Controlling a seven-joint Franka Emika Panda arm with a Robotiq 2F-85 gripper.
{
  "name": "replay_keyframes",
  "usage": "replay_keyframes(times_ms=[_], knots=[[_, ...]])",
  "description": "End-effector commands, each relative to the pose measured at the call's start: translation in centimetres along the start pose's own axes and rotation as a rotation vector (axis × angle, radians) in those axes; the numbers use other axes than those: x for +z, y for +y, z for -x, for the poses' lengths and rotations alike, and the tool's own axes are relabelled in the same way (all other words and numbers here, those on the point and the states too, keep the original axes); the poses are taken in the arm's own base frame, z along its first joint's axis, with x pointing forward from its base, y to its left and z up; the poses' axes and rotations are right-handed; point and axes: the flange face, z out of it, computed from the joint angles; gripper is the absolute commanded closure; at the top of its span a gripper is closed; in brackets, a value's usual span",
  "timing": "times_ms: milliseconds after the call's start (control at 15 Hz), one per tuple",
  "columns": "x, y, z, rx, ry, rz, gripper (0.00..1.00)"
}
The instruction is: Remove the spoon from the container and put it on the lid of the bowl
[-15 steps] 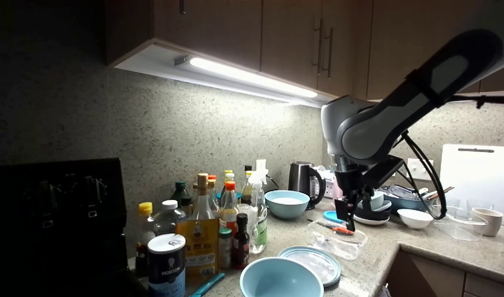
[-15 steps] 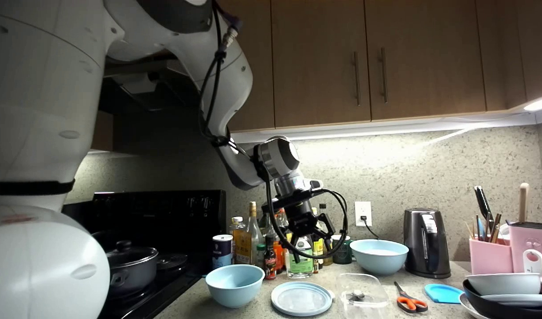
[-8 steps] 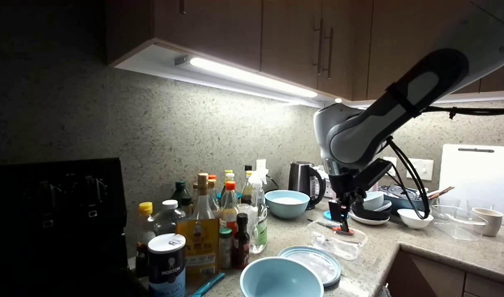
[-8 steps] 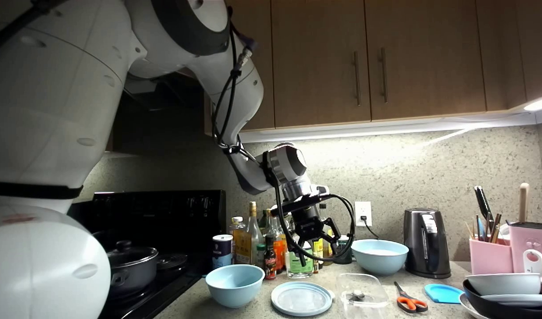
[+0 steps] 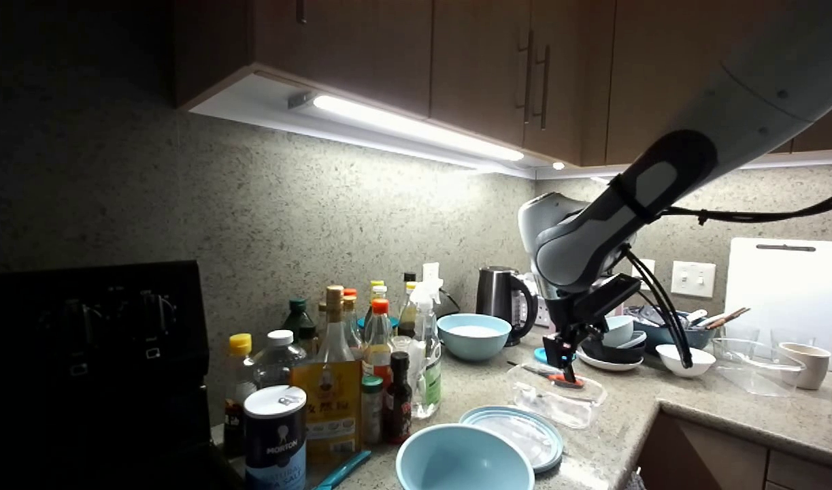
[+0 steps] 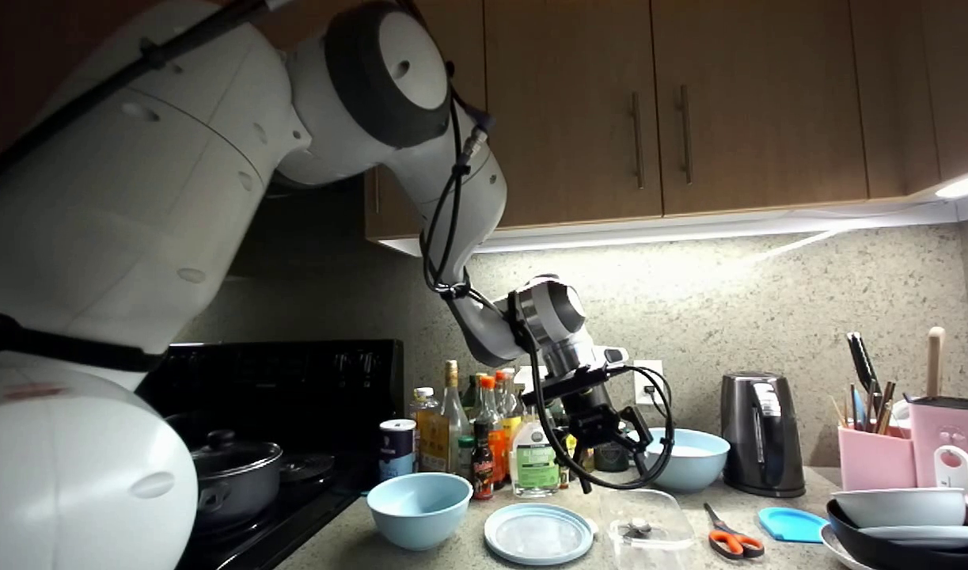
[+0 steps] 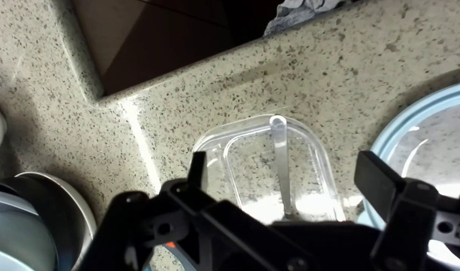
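Note:
The spoon point(image 7: 282, 162) lies in the clear container point(image 7: 211, 145), its handle end resting on the rim. Its bowl end is hidden behind the gripper in the wrist view, but shows in an exterior view point(image 6: 639, 526). The container also shows in both exterior views point(image 5: 558, 414) point(image 6: 673, 507). The lid point(image 7: 429, 146) is a pale see-through disc with a light blue rim, flat on the counter beside the container; it shows in both exterior views point(image 5: 518, 435) point(image 6: 539, 535). My gripper point(image 7: 286, 175) is open and empty above the container, with the spoon between its fingers in view.
A light blue bowl point(image 6: 420, 511) stands beside the lid. Scissors point(image 6: 733, 543) and a blue lid-like piece point(image 6: 792, 524) lie beyond the container. Stacked bowls point(image 5: 613, 350), a kettle point(image 6: 763, 435) and bottles point(image 5: 381, 347) stand around. The counter edge point(image 7: 199, 66) is near.
The gripper has moved toward the container, going right and lower in an exterior view, and its tilt has changed. It stays open. The spoon, container and lid have not moved.

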Motion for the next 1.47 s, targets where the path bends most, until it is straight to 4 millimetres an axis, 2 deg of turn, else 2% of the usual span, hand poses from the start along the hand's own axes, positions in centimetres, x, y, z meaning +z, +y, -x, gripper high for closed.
replay_keyframes(times_ms=[0, 133, 200, 400, 1067, 1400], knots=[[1.9, 0.9, -3.6, 0.028, -0.035, 0.025, 0.00], [2.8, 1.1, -5.1, 0.016, -0.051, 0.040, 0.00], [2.4, 0.9, -3.6, 0.023, -0.030, 0.030, 0.00], [3.1, 0.8, -5.1, 0.025, -0.040, 0.040, 0.00], [5.5, 1.1, -6.7, 0.048, -0.071, 0.040, 0.00], [5.4, 0.6, -6.9, 0.069, -0.141, 0.079, 0.00]])
